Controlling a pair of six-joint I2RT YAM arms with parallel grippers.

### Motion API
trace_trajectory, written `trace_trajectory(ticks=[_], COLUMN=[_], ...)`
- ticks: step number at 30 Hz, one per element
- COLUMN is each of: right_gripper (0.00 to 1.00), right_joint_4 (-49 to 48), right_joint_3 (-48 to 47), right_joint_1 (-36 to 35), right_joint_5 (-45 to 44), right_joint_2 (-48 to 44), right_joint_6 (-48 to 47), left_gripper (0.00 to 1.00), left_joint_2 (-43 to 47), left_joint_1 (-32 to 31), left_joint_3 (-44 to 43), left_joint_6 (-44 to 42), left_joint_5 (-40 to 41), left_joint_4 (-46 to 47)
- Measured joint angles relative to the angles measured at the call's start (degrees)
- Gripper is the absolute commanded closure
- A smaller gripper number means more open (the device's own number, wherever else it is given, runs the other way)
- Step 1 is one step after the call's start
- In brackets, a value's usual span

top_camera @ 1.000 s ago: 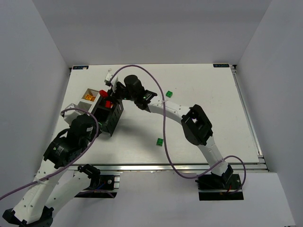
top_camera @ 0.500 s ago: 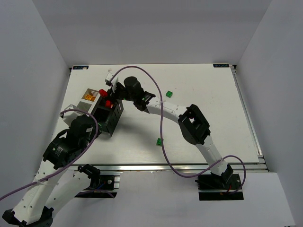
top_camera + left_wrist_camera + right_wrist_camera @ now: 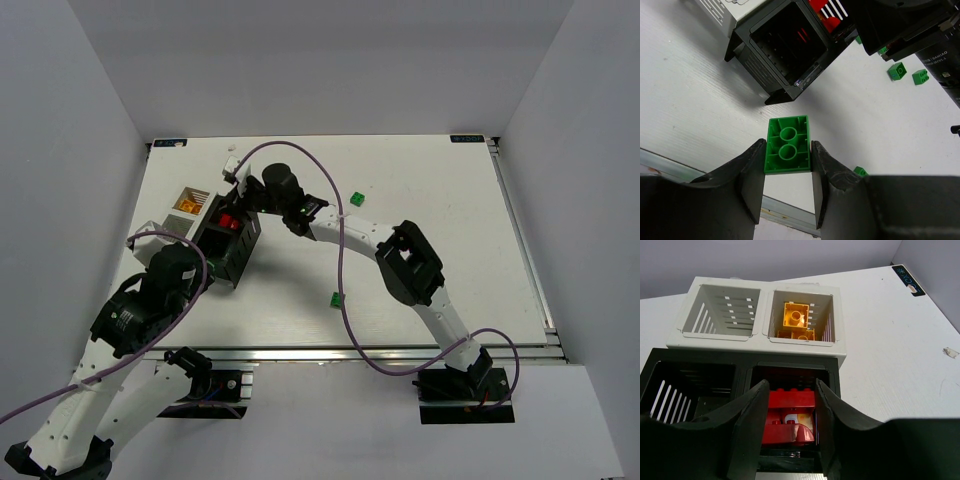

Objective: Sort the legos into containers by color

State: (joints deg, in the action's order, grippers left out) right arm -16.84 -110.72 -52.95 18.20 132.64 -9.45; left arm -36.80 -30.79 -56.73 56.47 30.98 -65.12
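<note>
left wrist: left jaws clamp green lego (image 3: 787, 144) squarely between them (right jaws open above red lego (image 3: 791, 399)).

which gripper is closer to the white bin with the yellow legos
Right. The right gripper hangs over the red compartment of the black bin, beside that white bin; the left gripper, holding a green lego, is beyond the black bin.

A robot lab cell — white table (image 3: 420, 180) boxed in by plain white walls (image 3: 90, 90).

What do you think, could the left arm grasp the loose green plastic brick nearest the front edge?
Probably not: the left gripper holds another green brick, though nothing blocks the loose brick.
</note>
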Motion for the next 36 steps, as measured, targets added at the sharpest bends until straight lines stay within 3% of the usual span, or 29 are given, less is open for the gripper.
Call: trace_trajectory(ticks=[7, 10, 11, 14, 20, 27, 30, 36], right_gripper=[0.49, 0.69, 0.86, 0.96, 0.89, 0.82, 0.78, 0.69], right_joint_4=[1.2, 3.8, 4.1, 6.2, 11.0, 17.6, 20.5, 23.3], right_joint_3=[3.1, 6.8, 8.5, 14.2, 30.5, 49.1, 53.7, 57.0], right_joint_1=[1.2, 3.5, 4.7, 9.0, 16.7, 20.0, 21.5, 23.0], right_joint_5=[4.8, 10.6, 12.6, 17.6, 23.3, 24.9, 24.7, 24.0], right_joint_2=[-3.0, -8.5, -11.0, -20.1, -41.0, -57.5, -61.9, -68.0], right_joint_6=[-0.5, -1.9, -2.4, -3.2, -7.5, -11.8, -12.4, -13.2], left_gripper=[0.89, 0.89, 0.89, 0.89, 0.89, 0.86, 0.8, 0.57], left_joint_2=[-4.0, -8.2, -9.6, -15.1, -23.0, -28.2, -30.6, -32.7], left_joint_1=[0.0, 0.1, 0.1, 1.3, 9.6, 18.6, 19.0, 19.1], left_joint_3=[0.0, -0.2, -0.5, -2.3, -5.7, -6.0, -6.0, -6.0], left_joint_6=[-1.0, -2.2, -2.7, -5.2, -12.3, -18.8, -20.6, -22.4], left_joint_5=[-0.6, -0.8, -0.9, -2.0, -7.5, -13.6, -14.5, -15.4], left_joint_4=[2.0, 3.9, 4.3, 5.6, 10.4, 14.3, 15.0, 16.5])
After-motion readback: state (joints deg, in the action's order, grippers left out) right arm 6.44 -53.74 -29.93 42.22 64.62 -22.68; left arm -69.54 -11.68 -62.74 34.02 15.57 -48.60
